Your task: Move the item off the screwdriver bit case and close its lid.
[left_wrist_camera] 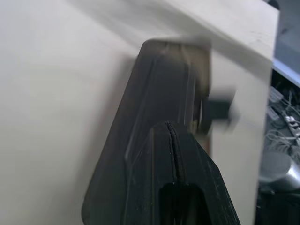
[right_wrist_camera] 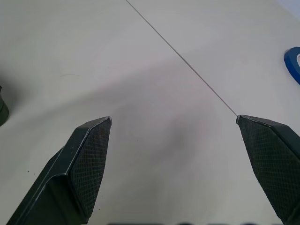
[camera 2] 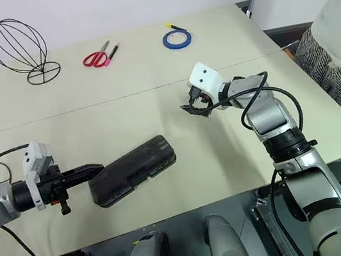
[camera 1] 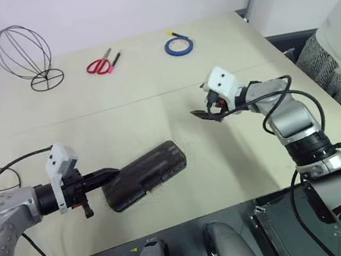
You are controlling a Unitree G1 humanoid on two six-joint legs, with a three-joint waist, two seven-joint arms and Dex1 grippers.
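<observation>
The screwdriver bit case (camera 1: 144,175) lies flat on the table (camera 1: 150,79), right at the tip of my left pincer (camera 1: 111,173). Its brown see-through lid (camera 2: 138,161) is down on top of it. My left pincer is squeezed tight with nothing in it, and its tip sits at the near end of the case. In my left wrist view the two black fingers (left_wrist_camera: 180,187) are pressed together over the dark case.

My right pincer (camera 1: 210,112) hangs over bare table, off past the far end of the case and well apart from it. Its fingers (right_wrist_camera: 89,154) are spread wide and hold nothing.

The wire frame (camera 1: 24,55) stands upright far beyond my left pincer, near the back corner of the table. Red scissors (camera 1: 101,65) lie next to it, and a roll of blue tape (camera 1: 179,45) lies far beyond my right pincer.

The table is pale and smooth with a thin seam (right_wrist_camera: 183,61) running across it. A white wall (camera 1: 138,3) stands behind it.
</observation>
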